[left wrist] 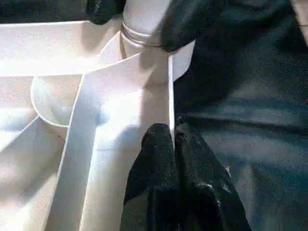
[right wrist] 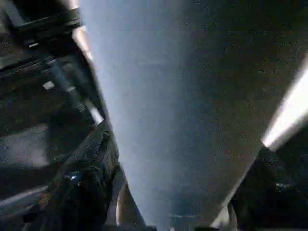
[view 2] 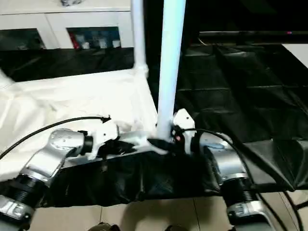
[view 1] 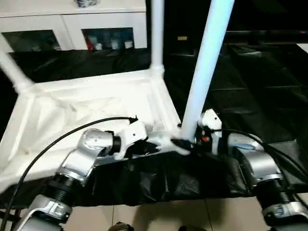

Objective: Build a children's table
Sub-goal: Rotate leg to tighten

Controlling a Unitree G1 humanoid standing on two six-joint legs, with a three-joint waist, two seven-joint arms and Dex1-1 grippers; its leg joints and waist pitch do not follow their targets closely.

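Two forearms reach inward: left claw (left wrist: 174, 139) pinched together on the tabletop (view 1: 86, 108) rim, right claw (right wrist: 168, 192) straddling the near leg (view 1: 204, 72).

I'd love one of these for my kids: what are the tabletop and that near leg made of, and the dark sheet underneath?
Tabletop: apparently moulded white plastic, smooth, with ribs cast in. Near leg: a smooth white tube, probably plastic too, faintly glossy. Sheet: thin black plastic film, judging by its shiny creases.

A room: glass-doored white cabinet (view 1: 72, 26), tiled floor (view 1: 159, 216).
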